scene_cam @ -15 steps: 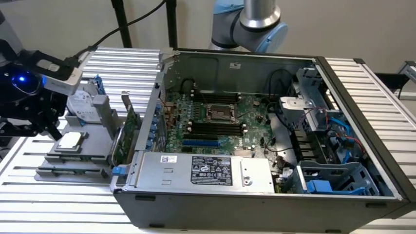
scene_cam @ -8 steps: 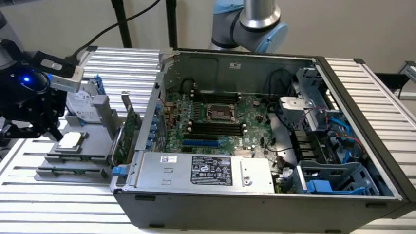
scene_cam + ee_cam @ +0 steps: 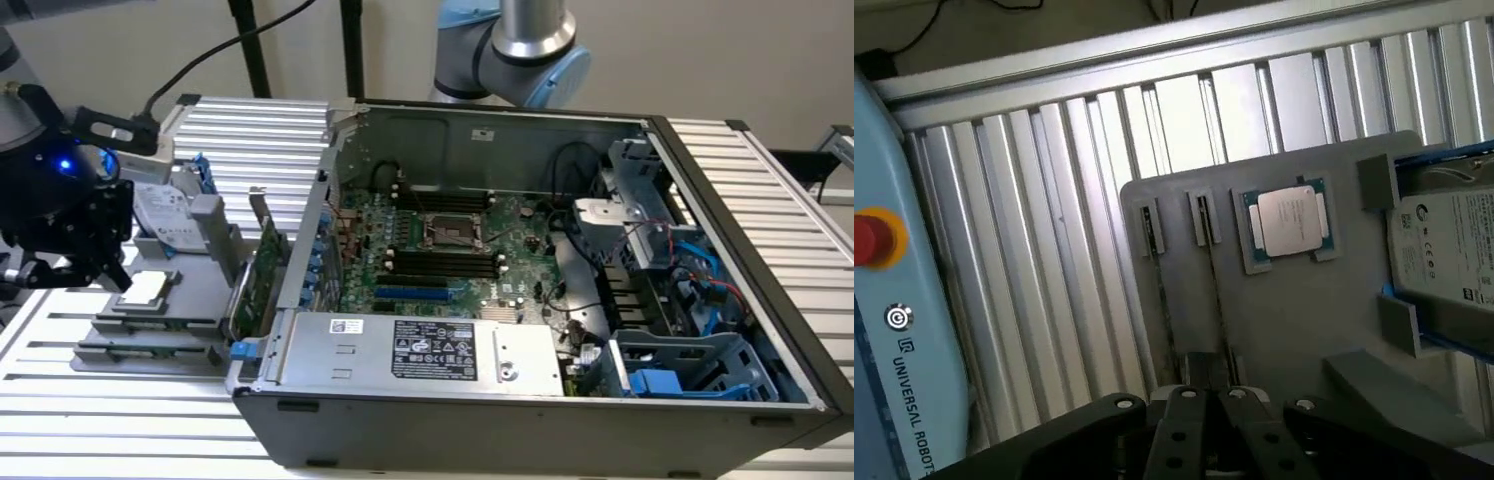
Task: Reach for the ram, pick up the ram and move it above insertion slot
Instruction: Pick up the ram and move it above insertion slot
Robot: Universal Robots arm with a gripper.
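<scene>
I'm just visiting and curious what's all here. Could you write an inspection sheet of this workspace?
Surface: slatted metal table carrying a grey tray.
Job's things: two ram sticks on edge in the tray; open computer case with motherboard.
Clutter: processor and hard drive on the tray; expansion card beside the case.
Gripper: above the tray, at the sticks' end.
Cables: black cable behind the table.
Surroundings: blue pendant with red button; plain wall.
</scene>
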